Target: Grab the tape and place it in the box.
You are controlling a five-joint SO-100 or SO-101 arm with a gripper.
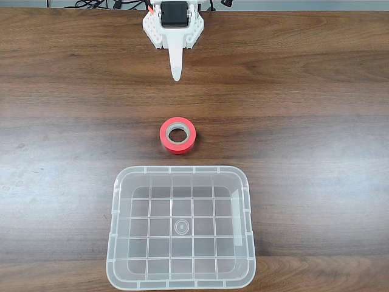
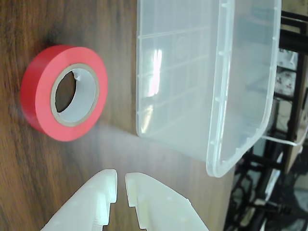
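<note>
Tool [image 2: 121,185] fingertips nearly pressed together, empty, well above surface [image 1: 316,121] | tape [image 1: 178,135] lying flat between tool and box [image 1: 115,243], touching neither

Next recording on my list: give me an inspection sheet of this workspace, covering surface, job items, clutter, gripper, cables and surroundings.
Surface: dark wood-grain table, bare apart from the job items.
Tape: red-orange roll lying flat on the table between the arm and the box, touching neither.
Box: clear plastic bin at the near edge in the fixed view, nothing inside it.
Clutter: nothing seen.
Gripper: white gripper, fingertips nearly together and holding nothing, short of the tape in the wrist view.
Cables: dark cables behind the arm's base at the table's far edge.
Surroundings: a black frame beyond the table edge in the wrist view; the details are blurred.
</note>
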